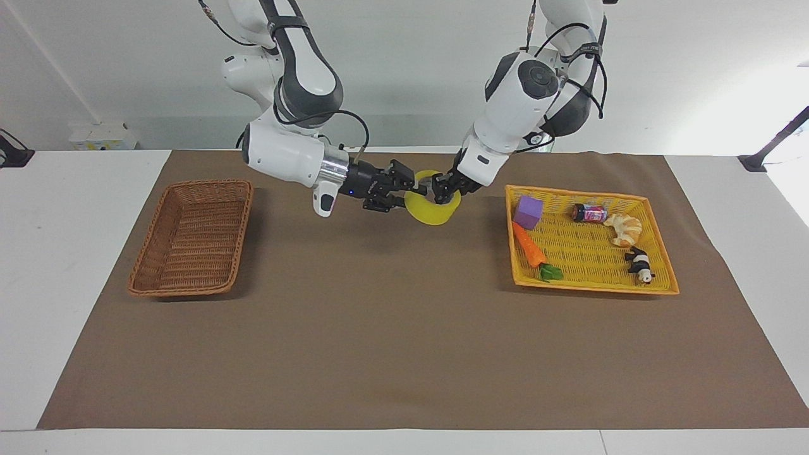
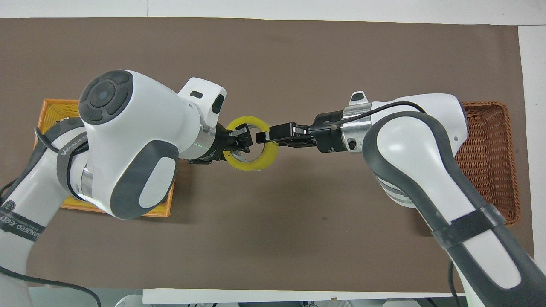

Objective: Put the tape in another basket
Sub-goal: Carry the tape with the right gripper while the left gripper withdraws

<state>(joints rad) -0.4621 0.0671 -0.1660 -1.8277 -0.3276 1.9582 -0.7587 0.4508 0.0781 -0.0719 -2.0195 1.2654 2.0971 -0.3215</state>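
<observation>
The tape (image 1: 433,215), a yellow roll, hangs in the air over the brown mat, between the two baskets. My left gripper (image 1: 441,192) is shut on the tape's rim on the yellow tray's side; it also shows in the overhead view (image 2: 240,141). My right gripper (image 1: 414,186) reaches in level from the wicker basket's side, and its tip is at the tape's rim (image 2: 268,157) across the roll from the left gripper, as the overhead view (image 2: 261,137) shows. The brown wicker basket (image 1: 144,253) stands empty at the right arm's end of the table (image 2: 490,149).
A shallow yellow tray (image 1: 594,287) at the left arm's end holds a purple block (image 1: 528,212), a toy carrot (image 1: 531,249), a small can (image 1: 589,213), a croissant (image 1: 624,229) and a panda figure (image 1: 641,265). In the overhead view my left arm covers most of the tray (image 2: 53,111).
</observation>
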